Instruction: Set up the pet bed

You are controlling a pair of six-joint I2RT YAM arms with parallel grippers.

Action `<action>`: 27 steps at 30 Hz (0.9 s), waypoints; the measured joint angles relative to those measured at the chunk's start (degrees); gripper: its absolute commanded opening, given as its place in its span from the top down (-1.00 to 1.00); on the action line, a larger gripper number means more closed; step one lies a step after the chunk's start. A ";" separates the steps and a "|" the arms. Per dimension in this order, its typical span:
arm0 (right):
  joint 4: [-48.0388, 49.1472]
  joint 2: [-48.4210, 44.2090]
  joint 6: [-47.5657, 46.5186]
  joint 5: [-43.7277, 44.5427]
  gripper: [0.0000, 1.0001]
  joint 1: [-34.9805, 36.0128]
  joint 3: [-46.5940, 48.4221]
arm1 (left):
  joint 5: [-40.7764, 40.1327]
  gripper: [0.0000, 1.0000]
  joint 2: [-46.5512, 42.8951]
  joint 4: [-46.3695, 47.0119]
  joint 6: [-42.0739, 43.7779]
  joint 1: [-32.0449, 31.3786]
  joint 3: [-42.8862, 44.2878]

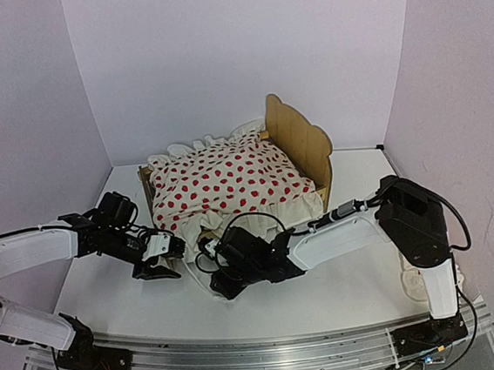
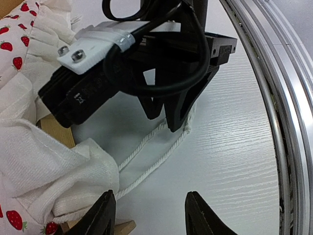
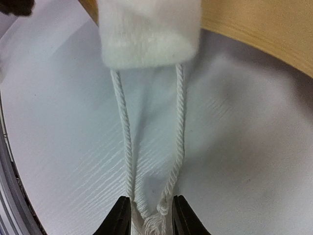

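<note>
White cord (image 3: 126,147) sits within our closing right gripper (image 3: 151,201), jaws narrow, seemingly to tug the duvet (image 1: 224,178) square on the pet bed (image 1: 300,140). Our left gripper (image 2: 149,194) hovers alongside, jaws wide and empty.

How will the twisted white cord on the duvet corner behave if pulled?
Likely floppy: the twisted cord lies in a slack loop. Its frayed end, between the right hand's closing jaws, may slip. Pulling would probably drag the duvet corner.

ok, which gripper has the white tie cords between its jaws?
The right gripper: the twisted white cords hanging from the duvet corner run down between its narrowed jaws. The left gripper has its jaws open, holding nothing.
</note>
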 measured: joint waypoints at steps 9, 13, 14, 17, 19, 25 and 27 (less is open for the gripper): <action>-3.74 1.51 -0.80 3.76 1.00 1.17 0.11 | -1.96 0.02 -4.73 2.02 -3.93 0.00 -3.51; -4.54 1.55 -1.23 5.23 1.00 1.27 0.30 | -3.05 0.02 -5.24 3.53 -5.99 0.00 -3.59; -4.71 1.51 -1.43 5.50 1.00 1.29 0.35 | -3.19 0.02 -5.42 3.84 -6.31 0.00 -3.59; -6.59 0.82 -2.51 6.18 1.00 1.24 0.51 | -3.54 0.02 -6.22 4.36 -7.15 0.00 -3.59; -8.49 -0.33 -3.34 6.51 1.00 1.20 0.55 | -3.52 0.02 -7.14 4.74 -7.52 0.00 -3.59; -10.49 -6.29 -5.60 6.42 1.00 1.16 0.72 | -2.92 0.02 -10.58 5.54 -8.18 0.00 -3.59; -10.45 -7.82 -5.98 5.62 1.00 1.19 0.71 | -3.08 0.02 -11.01 5.42 -8.18 0.00 -3.59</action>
